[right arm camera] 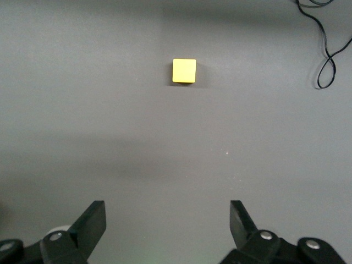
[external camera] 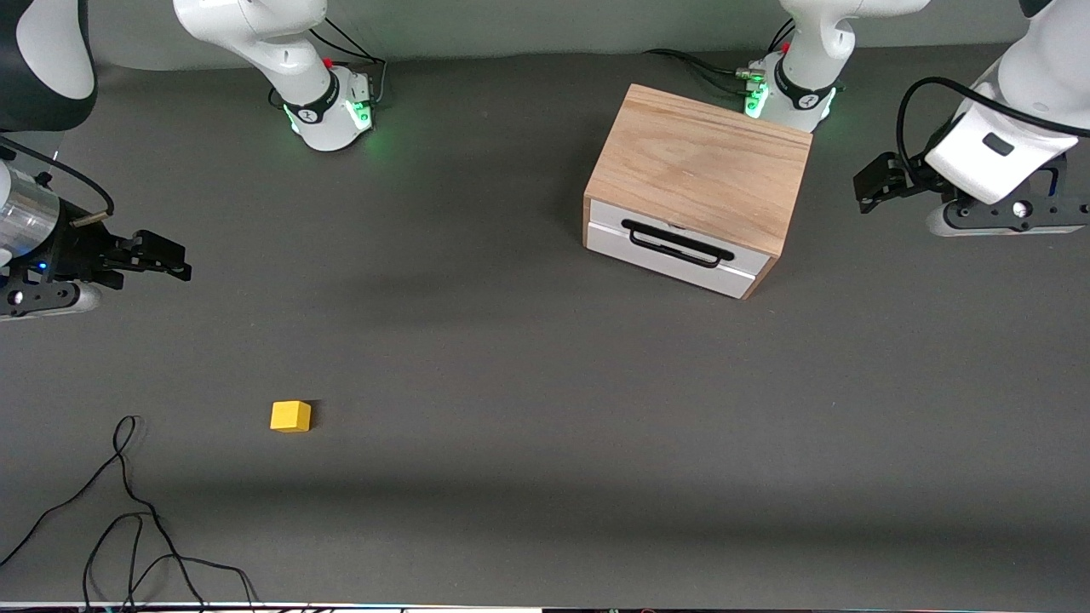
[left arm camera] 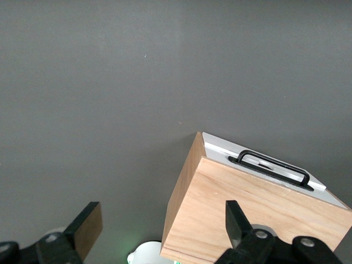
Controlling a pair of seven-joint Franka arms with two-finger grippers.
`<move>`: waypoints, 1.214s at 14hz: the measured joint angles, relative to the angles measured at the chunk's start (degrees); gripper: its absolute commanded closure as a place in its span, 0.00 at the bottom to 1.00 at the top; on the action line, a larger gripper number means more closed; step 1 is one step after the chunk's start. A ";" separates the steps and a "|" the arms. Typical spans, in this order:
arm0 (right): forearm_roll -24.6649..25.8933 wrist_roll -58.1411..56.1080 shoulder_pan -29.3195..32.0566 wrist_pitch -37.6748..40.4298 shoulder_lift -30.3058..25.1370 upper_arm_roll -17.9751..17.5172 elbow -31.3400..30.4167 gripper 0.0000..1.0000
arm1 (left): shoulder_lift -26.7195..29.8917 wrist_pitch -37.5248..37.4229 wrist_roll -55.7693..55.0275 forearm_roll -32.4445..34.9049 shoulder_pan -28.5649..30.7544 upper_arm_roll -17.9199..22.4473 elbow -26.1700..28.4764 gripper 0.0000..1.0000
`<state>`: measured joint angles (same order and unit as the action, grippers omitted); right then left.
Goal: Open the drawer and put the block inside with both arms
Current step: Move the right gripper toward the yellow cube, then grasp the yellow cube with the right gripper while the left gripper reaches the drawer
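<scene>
**Both arms hang apart, drawer shut, cube alone on the mat**

Going across the front view from its nine o'clock edge: the right arm's black two-finger gripper (external camera: 174,260) hangs over the bare dark grey table (external camera: 511,409) at the right arm's end, jaws spread wide and holding nothing; its wrist view shows both fingers (right arm camera: 93,223) far apart.

At about eight o'clock from the table's middle, the small bright yellow cube (external camera: 290,416) (right arm camera: 183,71) rests on the mat, well apart from everything. A loose black cable (external camera: 128,511) lies nearer the front camera, toward the right arm's end.

At about one o'clock stands the light wooden box (external camera: 702,166) (left arm camera: 258,214), its white-fronted drawer (external camera: 673,247) shut, the black wire bar handle (external camera: 677,243) (left arm camera: 272,166) on it.

At three o'clock, the left arm's black gripper (external camera: 877,183) hangs beside the box, jaws wide, empty.
</scene>
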<state>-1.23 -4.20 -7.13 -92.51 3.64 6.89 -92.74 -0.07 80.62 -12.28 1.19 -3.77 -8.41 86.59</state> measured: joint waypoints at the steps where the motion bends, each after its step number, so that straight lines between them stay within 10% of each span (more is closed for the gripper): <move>1: 0.00 0.00 0.03 -0.23 0.38 0.06 0.00 0.00 | -0.01 0.00 0.00 -0.29 0.16 0.08 0.01 0.00; 17: 0.00 0.00 0.44 -20.87 20.94 0.31 -0.18 0.00 | -0.13 0.01 0.00 -0.88 0.37 0.11 0.32 0.00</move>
<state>-1.23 -4.20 -6.69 -113.38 24.58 7.20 -92.92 -0.21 80.63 -12.29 0.31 -3.40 -8.30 86.91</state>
